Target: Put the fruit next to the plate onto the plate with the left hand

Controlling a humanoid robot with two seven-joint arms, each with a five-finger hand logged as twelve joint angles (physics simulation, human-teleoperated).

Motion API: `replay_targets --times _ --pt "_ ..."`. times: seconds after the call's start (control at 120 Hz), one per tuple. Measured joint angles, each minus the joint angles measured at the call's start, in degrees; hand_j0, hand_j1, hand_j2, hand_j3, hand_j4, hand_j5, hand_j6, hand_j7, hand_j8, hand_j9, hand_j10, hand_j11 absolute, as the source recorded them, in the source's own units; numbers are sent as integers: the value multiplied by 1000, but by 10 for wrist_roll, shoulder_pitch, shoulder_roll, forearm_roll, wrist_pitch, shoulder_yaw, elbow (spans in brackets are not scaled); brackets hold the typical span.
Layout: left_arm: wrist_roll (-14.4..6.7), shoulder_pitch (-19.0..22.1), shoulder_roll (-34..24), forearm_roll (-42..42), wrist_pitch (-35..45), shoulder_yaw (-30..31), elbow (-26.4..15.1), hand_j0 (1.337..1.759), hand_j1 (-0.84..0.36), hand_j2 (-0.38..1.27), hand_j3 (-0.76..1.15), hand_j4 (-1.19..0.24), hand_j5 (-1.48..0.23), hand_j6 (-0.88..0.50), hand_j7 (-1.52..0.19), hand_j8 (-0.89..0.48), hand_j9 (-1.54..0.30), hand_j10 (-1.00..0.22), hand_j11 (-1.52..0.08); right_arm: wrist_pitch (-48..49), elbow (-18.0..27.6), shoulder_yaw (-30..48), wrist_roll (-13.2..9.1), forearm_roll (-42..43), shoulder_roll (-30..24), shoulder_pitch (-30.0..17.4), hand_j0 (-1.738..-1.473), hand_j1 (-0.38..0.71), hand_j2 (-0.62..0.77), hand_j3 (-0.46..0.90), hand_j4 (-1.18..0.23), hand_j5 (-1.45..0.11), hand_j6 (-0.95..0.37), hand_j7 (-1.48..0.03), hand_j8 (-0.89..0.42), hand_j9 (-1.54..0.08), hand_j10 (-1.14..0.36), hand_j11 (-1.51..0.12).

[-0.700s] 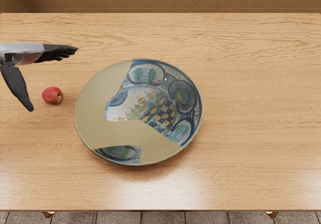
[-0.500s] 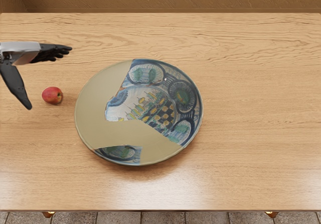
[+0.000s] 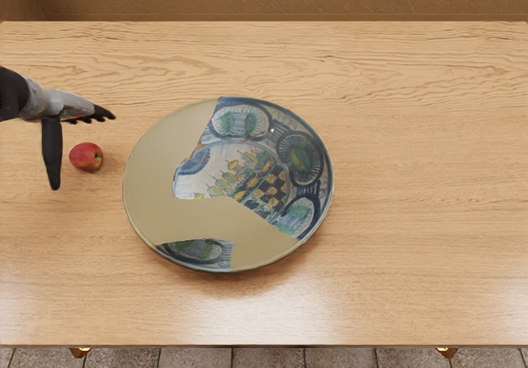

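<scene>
The left hand (image 3: 63,107) comes in from the left edge and hangs over the desk (image 3: 412,96), released, with its dark fingers (image 3: 95,115) stretched toward the right, the thumb pointing down, and nothing held. The small red fruit (image 3: 86,157) lies on the desk just below the fingers in the picture, apart from them. It sits near the left rim of the patterned plate (image 3: 147,188), not on it.

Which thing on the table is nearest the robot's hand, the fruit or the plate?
The small red fruit, right beside the left hand; the large patterned plate lies farther to the right.
</scene>
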State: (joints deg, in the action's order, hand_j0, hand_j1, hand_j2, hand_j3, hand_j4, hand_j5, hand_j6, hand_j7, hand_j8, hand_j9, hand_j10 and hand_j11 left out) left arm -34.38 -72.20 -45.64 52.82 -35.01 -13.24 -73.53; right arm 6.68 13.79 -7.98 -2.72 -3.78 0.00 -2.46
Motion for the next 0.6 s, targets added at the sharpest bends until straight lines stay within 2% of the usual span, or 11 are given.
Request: replay_targets --times 0.208,0.408,0.6 --pt "-5 9 36 98 45 1 -3 1658 349 1 0 -5 -1 -7 0 -6 0 -4 0 0 0 0 0 0 0 0 -1658 -334 -3 0 -13 -17 -13 -17 -13 -17 -13 -17" --pt "-6 25 43 145 108 12 -6 1658 349 1 0 -5 -1 -7 0 -6 0 -4 0 0 0 0 0 0 0 0 -1658 -334 -3 0 -13 -17 -12 -17 -12 -17 -13 -17" --pt "-6 56 61 159 133 22 -4 1658 349 1 0 -5 -1 -6 0 -6 0 -4 0 0 0 0 0 0 0 0 -1658 -334 -3 0 -13 -17 -12 -17 -12 -17 -13 -17"
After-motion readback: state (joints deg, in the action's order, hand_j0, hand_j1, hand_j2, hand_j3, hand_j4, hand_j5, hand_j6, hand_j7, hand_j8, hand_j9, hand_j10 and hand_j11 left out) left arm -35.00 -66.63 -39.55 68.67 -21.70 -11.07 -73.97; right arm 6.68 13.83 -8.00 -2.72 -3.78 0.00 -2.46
